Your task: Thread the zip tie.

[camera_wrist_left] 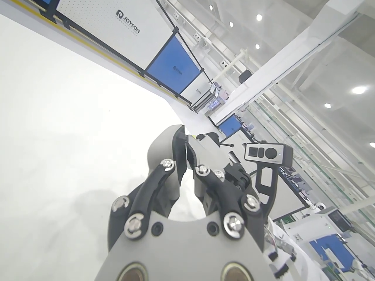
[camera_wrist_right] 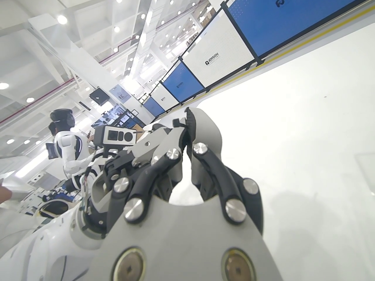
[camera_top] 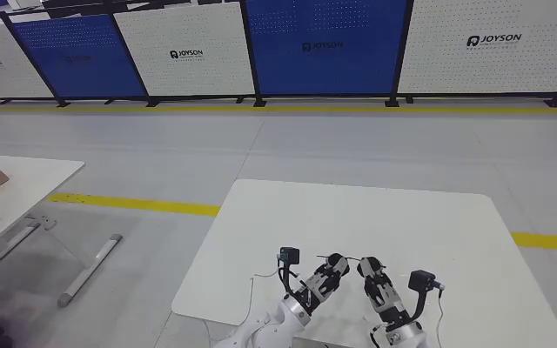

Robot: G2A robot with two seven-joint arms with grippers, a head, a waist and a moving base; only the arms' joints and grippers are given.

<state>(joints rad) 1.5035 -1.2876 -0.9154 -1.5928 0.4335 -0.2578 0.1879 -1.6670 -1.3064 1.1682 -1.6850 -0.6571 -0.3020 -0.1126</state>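
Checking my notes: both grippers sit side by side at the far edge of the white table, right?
Not the far edge: the top view shows the left gripper and the right gripper side by side at the near edge of the white table.

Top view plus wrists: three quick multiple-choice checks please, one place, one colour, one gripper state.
1. Where over the table are the left gripper and right gripper? A) far edge B) close together, near edge C) far corner
2. Table colour? A) white B) blue C) yellow
3. The right gripper is: A) wide open B) shut on the zip tie C) shut on a cup
B: top view shows them nearly tip to tip by the robot. A: plain white top. B: pads meet, black piece poking out.
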